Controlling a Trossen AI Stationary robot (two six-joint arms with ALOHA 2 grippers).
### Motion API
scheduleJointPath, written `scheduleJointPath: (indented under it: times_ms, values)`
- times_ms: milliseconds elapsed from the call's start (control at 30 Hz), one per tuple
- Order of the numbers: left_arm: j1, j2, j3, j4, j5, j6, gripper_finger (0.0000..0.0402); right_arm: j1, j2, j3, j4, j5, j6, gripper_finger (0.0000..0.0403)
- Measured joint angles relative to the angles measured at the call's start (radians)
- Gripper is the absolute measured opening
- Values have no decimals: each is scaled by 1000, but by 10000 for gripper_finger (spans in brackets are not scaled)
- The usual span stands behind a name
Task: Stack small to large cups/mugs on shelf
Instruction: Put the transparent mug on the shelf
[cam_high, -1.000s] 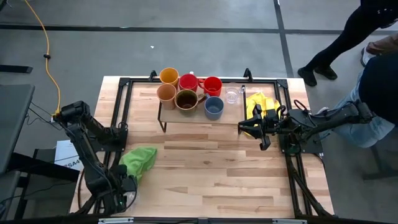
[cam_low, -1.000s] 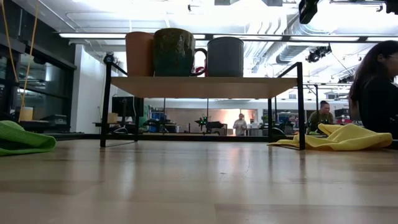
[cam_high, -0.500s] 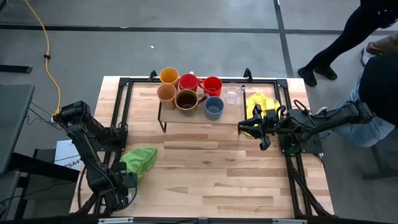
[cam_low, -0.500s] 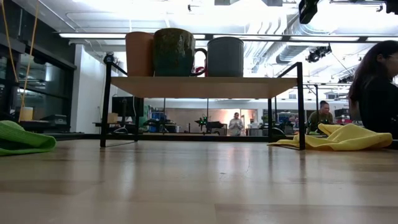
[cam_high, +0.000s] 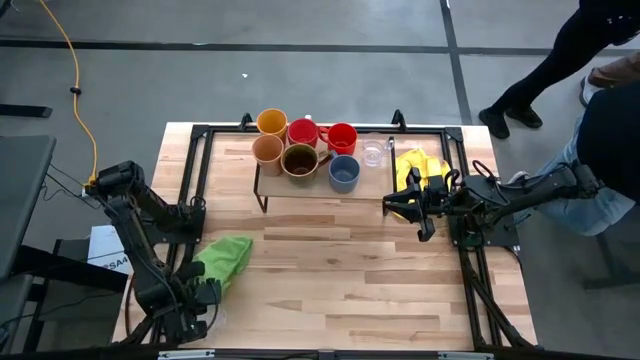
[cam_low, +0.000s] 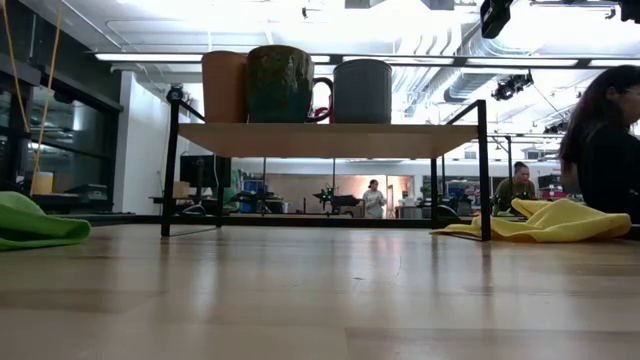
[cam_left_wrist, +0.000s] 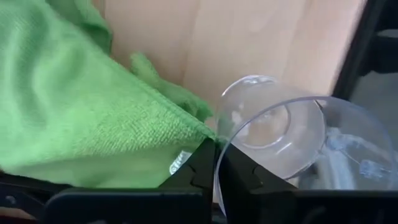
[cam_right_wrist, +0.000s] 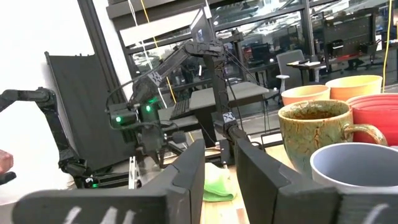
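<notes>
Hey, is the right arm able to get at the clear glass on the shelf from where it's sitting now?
Probably yes. The right gripper hovers just off the shelf's right end, and the clear glass stands at that same end, with only the yellow cloth beside it and no mug between them.

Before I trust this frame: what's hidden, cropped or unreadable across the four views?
- High view: left tool sits at the table's near-left corner by the green cloth; its grip is too small to read there.
- Left wrist view: fingers pinch the clear glass rim; the glass is cut off at the picture edge.
- Low view: on the shelf, the front mugs hide the back row.
- Right wrist view: right tool holds nothing visible; the blue-grey mug is cropped.
</notes>
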Motion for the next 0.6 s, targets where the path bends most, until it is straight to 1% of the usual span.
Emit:
scheduleJointPath:
  times_ms: [167, 267, 400, 600]
  values:
    - [33, -44, 83, -35, -34, 40, 3, 0, 0, 0, -2, 2, 0, 81]
    - [92, -83, 127, -34, -100, 105, 2, 0, 0, 0, -3, 13, 0, 81]
    - [206, -114, 160, -25, -173, 251, 1, 0, 0, 0, -3, 19, 1, 81]
    - [378, -117, 157, 37, -189, 499, 1, 0, 0, 0, -3, 19, 1, 81]
